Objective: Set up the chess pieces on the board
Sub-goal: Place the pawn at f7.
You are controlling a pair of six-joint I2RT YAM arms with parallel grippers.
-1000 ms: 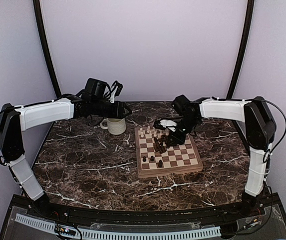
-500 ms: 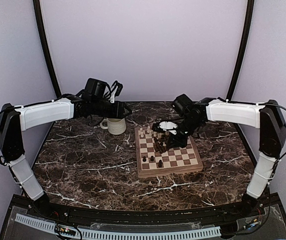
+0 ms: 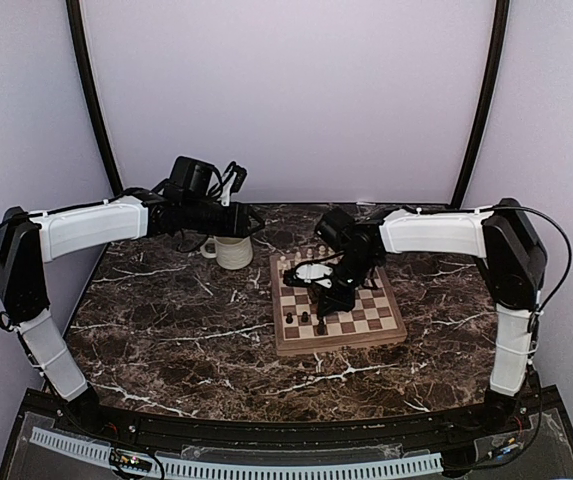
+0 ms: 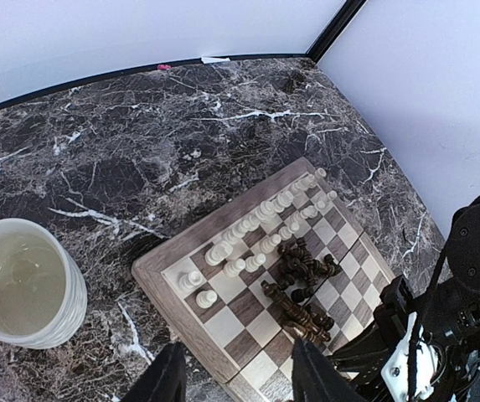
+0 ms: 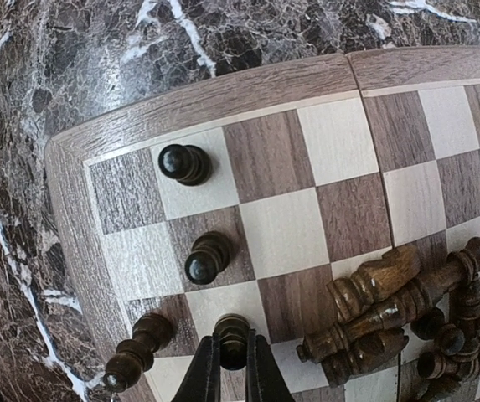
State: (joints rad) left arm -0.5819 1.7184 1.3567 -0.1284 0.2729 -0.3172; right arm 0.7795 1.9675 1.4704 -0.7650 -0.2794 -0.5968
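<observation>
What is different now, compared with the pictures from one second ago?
The right hand moved left across the chessboard and is now shut on a dark chess piece in its near-left part. The left hand, open near the cream mug, stayed where it was.

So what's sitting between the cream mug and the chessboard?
Nothing: only bare marble tabletop separates the mug from the wooden rim of the chessboard, clearest in the left wrist view.

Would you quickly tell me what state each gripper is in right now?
Left gripper: open, holding nothing.
Right gripper: closed on a dark chess piece.
</observation>
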